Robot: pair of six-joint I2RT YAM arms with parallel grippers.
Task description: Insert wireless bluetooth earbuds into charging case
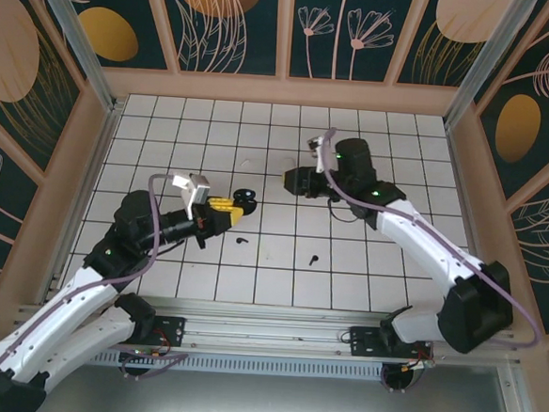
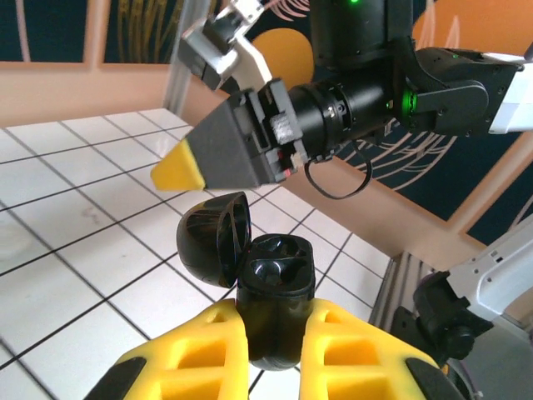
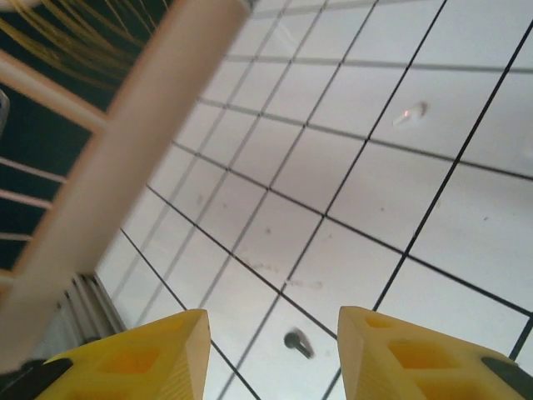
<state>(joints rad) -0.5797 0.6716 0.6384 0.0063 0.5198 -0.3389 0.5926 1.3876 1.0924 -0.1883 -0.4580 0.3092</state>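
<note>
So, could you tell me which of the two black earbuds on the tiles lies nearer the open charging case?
The left black earbud, just on the near side of the charging case in the left gripper; the right black earbud lies farther off.

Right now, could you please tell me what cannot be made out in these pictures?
- Charging case: bottom hidden by the left gripper, left wrist view; its glossy black sockets too dark to tell whether empty.
- Black earbud: blurred, right wrist view.
- Probable white earbud: tiny, pale against the tile, right wrist view.
</note>
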